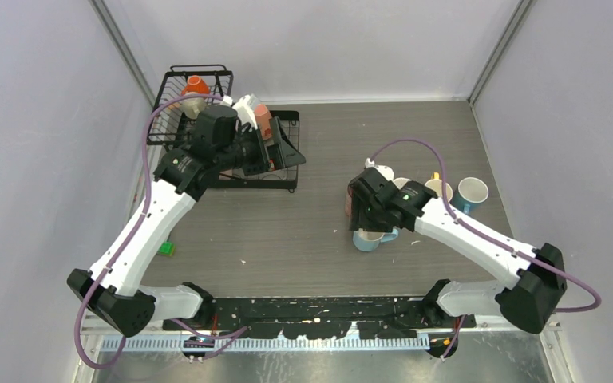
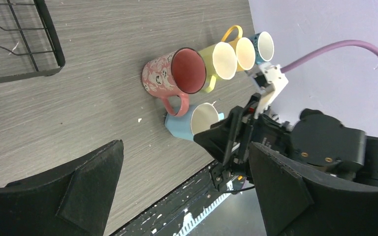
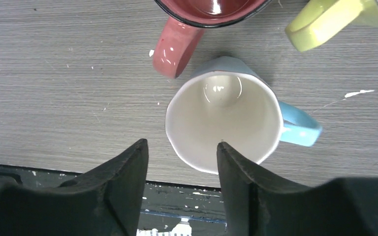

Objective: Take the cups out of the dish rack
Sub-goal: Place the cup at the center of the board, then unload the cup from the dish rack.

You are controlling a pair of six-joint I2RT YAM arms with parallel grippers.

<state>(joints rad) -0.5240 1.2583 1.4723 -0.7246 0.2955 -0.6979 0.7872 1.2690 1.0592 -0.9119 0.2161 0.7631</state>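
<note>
The dish rack (image 1: 177, 120) sits at the far left, so my left arm is the nearer one to it. My left claw (image 2: 187, 196) hangs wide and empty over the rack's flat tray section, fingers pointing right across the table. The deeper basket lies further left and back from it. That basket holds an orange cup (image 1: 196, 83), mouth down with its long axis upright, and a beige cup (image 1: 191, 102) just beside it. On the right, my right claw (image 3: 182, 187) is part-way open. It straddles the near wall of an upright light blue cup (image 3: 224, 120) standing on the table without pinching it. The pink cup (image 2: 170, 73) stands just beyond, almost touching.
</note>
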